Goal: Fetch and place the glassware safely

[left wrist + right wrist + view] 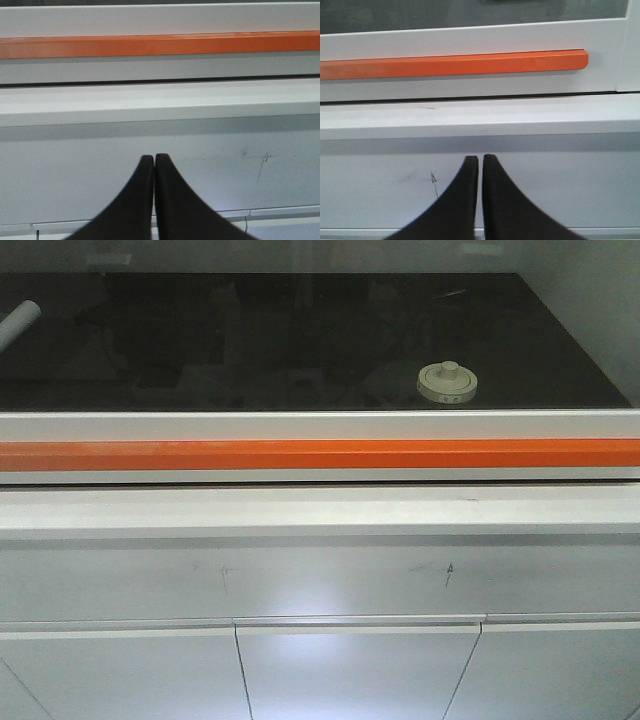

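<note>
Left claw point(154, 157) and right claw point(480, 158) both pinched together, empty. I'd raise the handle point(320, 454) level first; the jar point(448, 383) sits behind glass point(250, 340).

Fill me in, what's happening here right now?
Nothing is being handled yet. The lidded glass jar stands alone on the dark surface beyond the orange bar. The left pincer and the right pincer are both closed and empty. They point at the white cabinet front below that bar, well short of the jar. The fetch has not started.
</note>
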Controlling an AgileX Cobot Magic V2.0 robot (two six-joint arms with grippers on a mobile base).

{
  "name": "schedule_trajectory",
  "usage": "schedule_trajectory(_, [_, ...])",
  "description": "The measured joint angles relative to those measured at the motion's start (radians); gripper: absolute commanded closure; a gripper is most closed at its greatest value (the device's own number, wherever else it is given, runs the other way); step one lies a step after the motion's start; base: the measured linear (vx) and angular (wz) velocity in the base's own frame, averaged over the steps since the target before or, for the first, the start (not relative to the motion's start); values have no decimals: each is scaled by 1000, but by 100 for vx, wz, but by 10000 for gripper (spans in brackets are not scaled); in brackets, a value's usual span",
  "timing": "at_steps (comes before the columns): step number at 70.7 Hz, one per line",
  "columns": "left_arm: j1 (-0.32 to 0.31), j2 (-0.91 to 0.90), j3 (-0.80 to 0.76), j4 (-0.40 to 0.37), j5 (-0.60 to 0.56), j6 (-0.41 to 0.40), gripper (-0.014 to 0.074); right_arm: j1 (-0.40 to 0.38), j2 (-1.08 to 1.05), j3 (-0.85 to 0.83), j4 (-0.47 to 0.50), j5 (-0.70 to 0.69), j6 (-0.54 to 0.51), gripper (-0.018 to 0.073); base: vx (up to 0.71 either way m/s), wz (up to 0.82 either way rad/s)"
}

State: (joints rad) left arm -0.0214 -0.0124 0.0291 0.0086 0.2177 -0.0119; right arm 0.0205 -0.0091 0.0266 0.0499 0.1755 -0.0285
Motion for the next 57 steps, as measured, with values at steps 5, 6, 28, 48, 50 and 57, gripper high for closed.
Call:
schedule_trajectory(5, [0,0,0,0,0,0,603,0,0,0,0,0,0,563,0,0])
schedule_trajectory(6, [0,0,0,0,0,0,603,0,0,0,0,0,0,563,0,0])
schedule_trajectory(28, [0,0,0,0,0,0,603,0,0,0,0,0,0,563,0,0])
schedule_trajectory(48, [0,0,0,0,0,0,603,0,0,0,0,0,0,563,0,0])
schedule_trajectory(50, [0,0,0,0,0,0,603,0,0,0,0,0,0,563,0,0])
schedule_trajectory(57, [0,0,0,0,0,0,603,0,0,0,0,0,0,563,0,0])
